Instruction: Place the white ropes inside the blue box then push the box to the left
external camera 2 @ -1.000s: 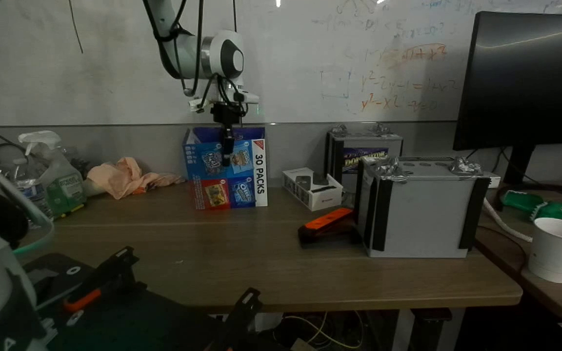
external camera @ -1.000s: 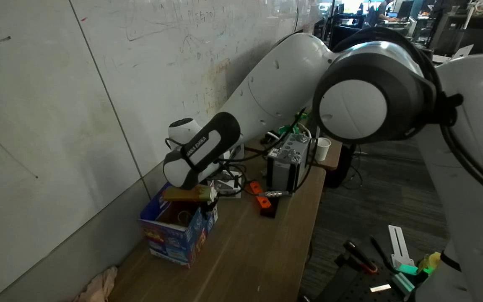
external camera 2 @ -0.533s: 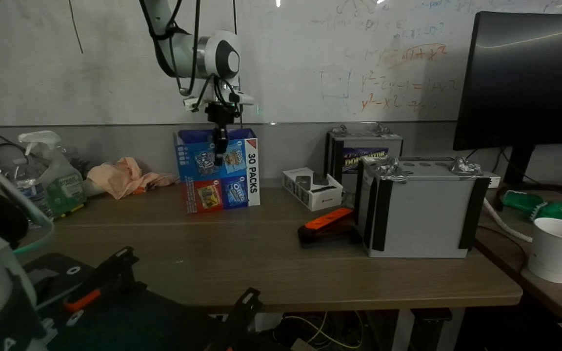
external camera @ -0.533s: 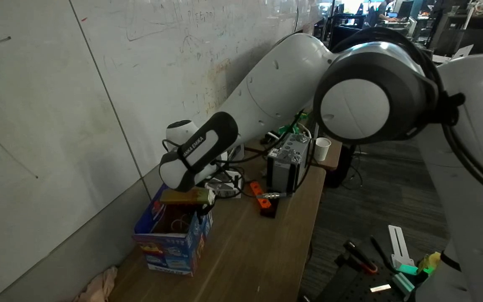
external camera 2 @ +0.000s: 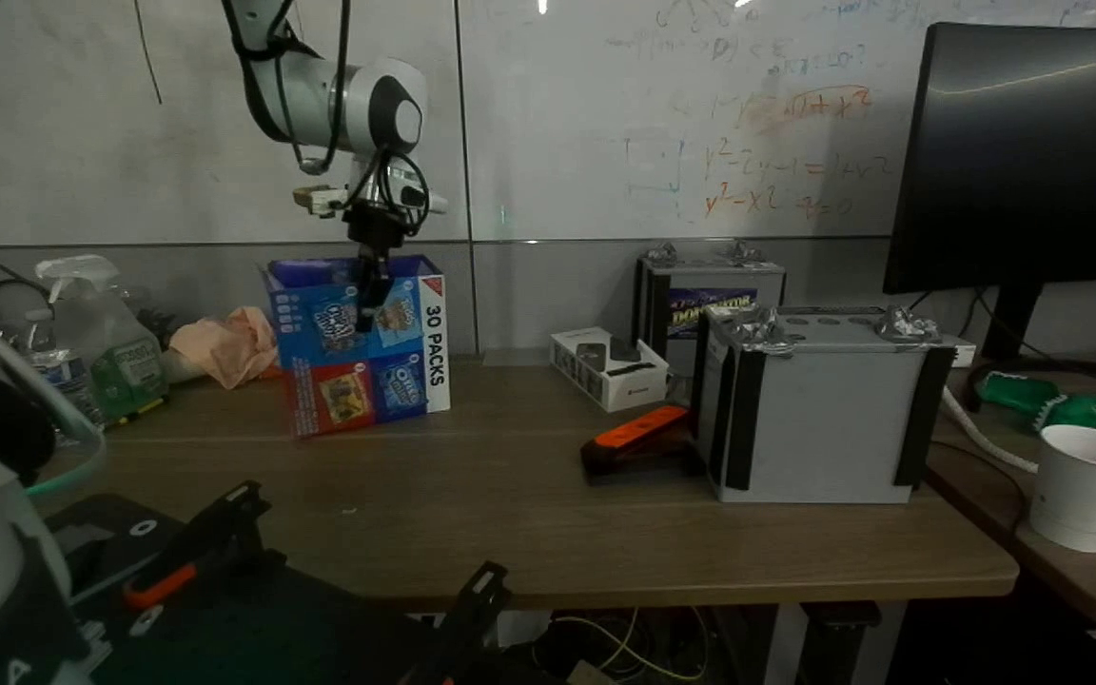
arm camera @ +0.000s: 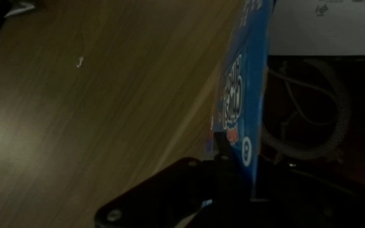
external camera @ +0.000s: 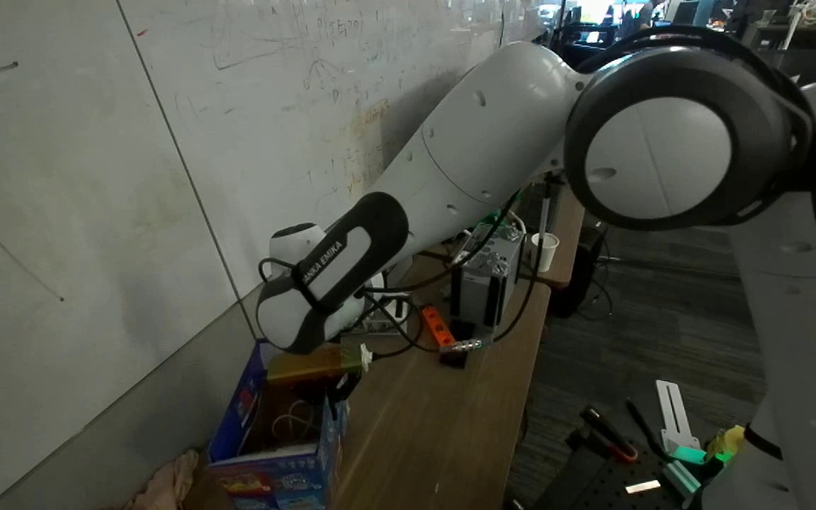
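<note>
Lying in loose curls, the white ropes [arm camera: 344,109] were inside the blue box [external camera 2: 367,362], so I took the first part as done, though I couldn't tell whether every rope was in. The hand [external camera 2: 370,306] was pinching the box's side wall, one finger outside and one within. The box stood on the desk [external camera 2: 510,476], a peach cloth [external camera 2: 225,347] just to its left in an exterior view. The leftward push seemed the step in hand; letting go remained.

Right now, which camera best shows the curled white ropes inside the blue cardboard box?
The wrist view: the white ropes loom largest. In an exterior view, small loops show; in an exterior view, the blue box's front hides them.
</note>
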Controlling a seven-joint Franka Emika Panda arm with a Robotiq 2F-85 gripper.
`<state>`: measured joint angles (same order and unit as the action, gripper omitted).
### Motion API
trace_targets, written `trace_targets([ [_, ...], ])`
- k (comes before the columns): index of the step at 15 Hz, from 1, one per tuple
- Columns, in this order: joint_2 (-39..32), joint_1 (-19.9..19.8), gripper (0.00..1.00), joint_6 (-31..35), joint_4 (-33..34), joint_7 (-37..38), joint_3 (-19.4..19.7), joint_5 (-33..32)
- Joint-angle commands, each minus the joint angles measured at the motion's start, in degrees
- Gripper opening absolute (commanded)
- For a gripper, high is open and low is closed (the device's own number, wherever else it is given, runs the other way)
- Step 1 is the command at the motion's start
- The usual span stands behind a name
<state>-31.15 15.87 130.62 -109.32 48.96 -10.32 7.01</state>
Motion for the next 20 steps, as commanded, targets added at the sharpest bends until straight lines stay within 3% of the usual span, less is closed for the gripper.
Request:
trace_targets([
  [1,2.5,1.6,0.01,0.6,-8.9,-6.1,-2.7,2.8],
  [4,5.0,4.9,0.01,2.9,-14.0,-8.5,-4.0,0.5],
  [8,6.2,11.1,0.01,7.7,-16.8,-6.4,-4.4,-6.1],
  [16,4.8,21.6,0.01,7.7,-14.3,-5.4,-5.3,-17.9],
  [20,4.8,24.9,0.01,7.8,-13.2,-5.1,-4.8,-20.6],
])
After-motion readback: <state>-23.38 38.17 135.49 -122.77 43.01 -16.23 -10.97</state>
